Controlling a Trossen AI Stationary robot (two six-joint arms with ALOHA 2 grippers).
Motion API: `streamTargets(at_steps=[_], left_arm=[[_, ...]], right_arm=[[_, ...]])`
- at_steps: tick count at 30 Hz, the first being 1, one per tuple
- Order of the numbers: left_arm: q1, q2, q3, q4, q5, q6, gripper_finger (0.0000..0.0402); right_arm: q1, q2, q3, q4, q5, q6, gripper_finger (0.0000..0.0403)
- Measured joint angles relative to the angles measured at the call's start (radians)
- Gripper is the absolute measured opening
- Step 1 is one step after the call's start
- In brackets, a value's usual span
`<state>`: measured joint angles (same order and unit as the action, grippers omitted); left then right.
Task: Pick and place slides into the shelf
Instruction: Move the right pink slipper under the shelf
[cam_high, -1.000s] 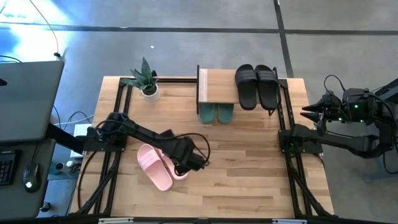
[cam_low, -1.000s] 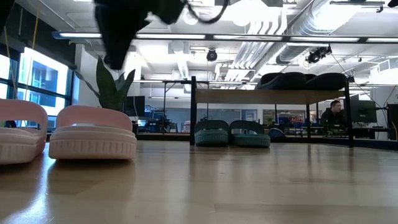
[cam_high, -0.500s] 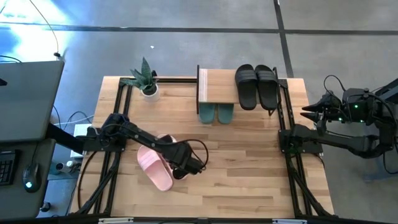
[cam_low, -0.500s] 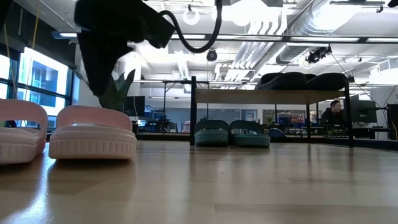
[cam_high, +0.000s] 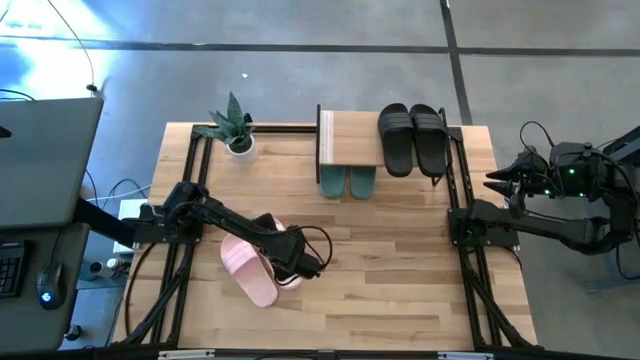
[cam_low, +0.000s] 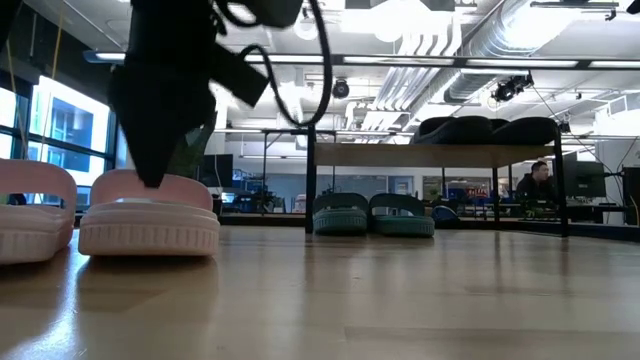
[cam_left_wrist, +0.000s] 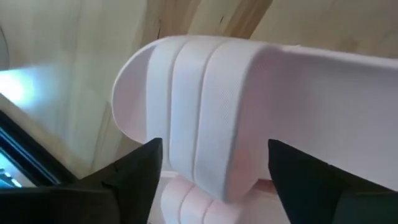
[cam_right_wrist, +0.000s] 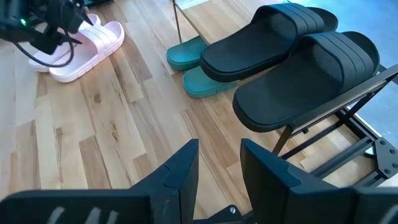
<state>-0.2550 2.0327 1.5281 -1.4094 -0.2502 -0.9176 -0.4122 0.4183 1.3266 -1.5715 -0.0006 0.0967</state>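
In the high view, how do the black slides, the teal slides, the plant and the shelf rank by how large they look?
Largest to smallest:
1. shelf
2. black slides, the pair together
3. plant
4. teal slides, though mostly hidden under the shelf, so their true size is unsure.

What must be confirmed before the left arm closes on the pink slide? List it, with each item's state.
1. Left gripper fingers open on either side of the light pink slide sandal's wide strap: ok.
2. Strap centred between the fingers: ok.
3. Second pink slide free of the grip: cannot tell.
4. Bare room on the light wooden shelf top beside the black slide pair: ok.
5. Right gripper parked off the table's edge, out of the path: ok.
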Motion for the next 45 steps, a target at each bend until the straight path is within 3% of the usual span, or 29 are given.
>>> streamTargets(at_steps=[6,11,17,25,30,37,45], left_arm=[[0.000,0.000,-0.069,0.082,0.019,-0.011,0.0295],[0.000,0.000,-0.100,0.096,0.010,-0.029,0.0276],[0.000,0.000,-0.101,0.082,-0.008,-0.031,0.0193],[0.000,0.000,-0.101,0.082,-0.009,-0.032,0.0017],[-0.002,0.000,-0.095,0.073,-0.019,-0.050,0.0019],[-0.002,0.001,0.094,-0.075,-0.078,-0.056,0.0007],[-0.001,0.002,0.526,-0.159,-0.275,0.003,0.0003]], right_arm=[[0.000,0.000,0.000,0.000,0.006,0.000,0.0110],[0.000,0.000,0.000,0.000,0.008,0.005,0.0110],[0.000,0.000,0.000,0.000,0.008,0.008,0.0110],[0.000,0.000,0.000,0.000,0.026,0.009,0.0110],[0.000,0.000,0.000,0.001,0.044,0.008,0.0110],[0.000,0.000,0.000,0.000,0.049,0.008,0.0110],[0.000,0.000,0.000,0.000,0.053,-0.003,0.0110]])
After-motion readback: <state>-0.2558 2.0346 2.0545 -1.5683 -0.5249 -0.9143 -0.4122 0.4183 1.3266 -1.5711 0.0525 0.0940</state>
